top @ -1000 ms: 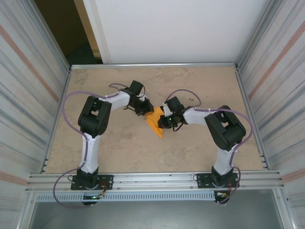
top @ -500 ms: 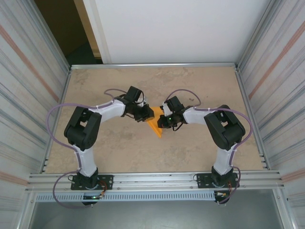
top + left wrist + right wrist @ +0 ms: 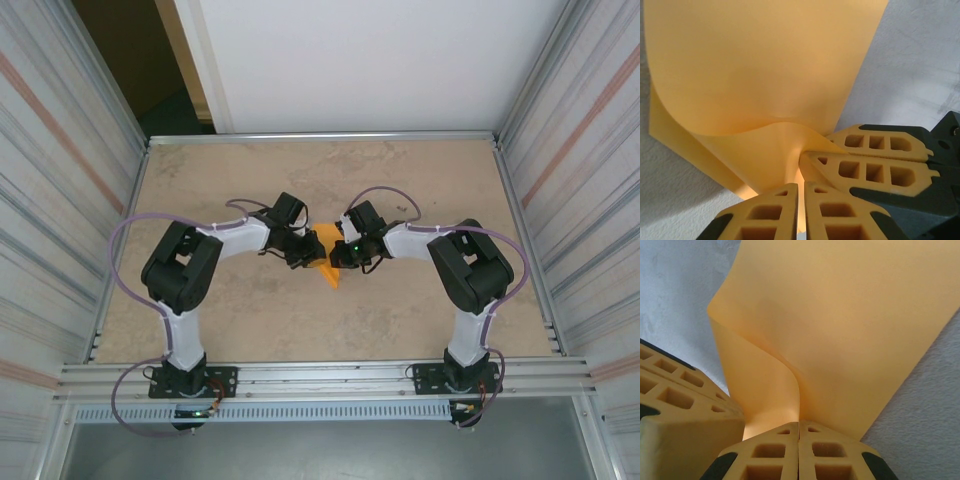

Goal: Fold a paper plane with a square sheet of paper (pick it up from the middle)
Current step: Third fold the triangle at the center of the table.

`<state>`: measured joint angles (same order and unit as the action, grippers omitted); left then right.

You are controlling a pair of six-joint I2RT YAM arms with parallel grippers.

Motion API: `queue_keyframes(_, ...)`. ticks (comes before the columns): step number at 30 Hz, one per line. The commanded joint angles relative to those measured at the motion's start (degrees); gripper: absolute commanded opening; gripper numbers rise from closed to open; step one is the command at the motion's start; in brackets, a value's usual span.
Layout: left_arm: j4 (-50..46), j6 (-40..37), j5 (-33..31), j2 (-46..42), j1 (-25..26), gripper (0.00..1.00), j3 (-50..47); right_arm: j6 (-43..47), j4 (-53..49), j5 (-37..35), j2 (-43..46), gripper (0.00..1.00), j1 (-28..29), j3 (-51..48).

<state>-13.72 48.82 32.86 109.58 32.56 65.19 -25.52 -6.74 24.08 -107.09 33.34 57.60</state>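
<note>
The square sheet of paper [image 3: 328, 272] is bright orange, bent over on itself and standing up from the table at mid-table between both grippers. My left gripper [image 3: 308, 252] comes at it from the left, my right gripper [image 3: 336, 254] from the right, their tips almost touching. In the left wrist view the sheet [image 3: 760, 65] curls down into my left gripper [image 3: 801, 186], whose jaws stand a thin slit apart with orange paper in it; the right gripper's fingers [image 3: 865, 170] lie just beside. In the right wrist view my right gripper [image 3: 799, 424] is shut on the sheet's bend [image 3: 850, 330].
The beige tabletop [image 3: 400, 320] has bare room on all sides of the paper. Metal rails [image 3: 320, 375] run along the near edge by the arm bases. Corrugated walls [image 3: 580, 200] close in both sides. Purple cables loop off each arm.
My left gripper has narrowed on the paper and its arm's elbow has shifted. The sheet has bunched tighter between the grippers. The right arm has stayed nearly still.
</note>
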Motion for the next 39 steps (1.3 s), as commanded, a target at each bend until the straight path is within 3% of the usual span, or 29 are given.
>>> queue_keyframes(1,-0.15,0.52,-0.52,1.72,0.32,0.13,1.79,-1.13,-3.87,-1.53,-2.47,0.07,-0.21,0.36)
queue_keyframes(16,-1.94,0.31,-2.36,2.81,0.31,0.13,1.26,-1.06,-4.16,-1.79,-3.03,0.13,-0.21,0.37)
queue_keyframes(39,-1.66,-0.32,-3.69,3.93,-0.33,0.11,-1.07,-1.87,-4.16,-2.11,-2.46,0.14,-0.23,0.36)
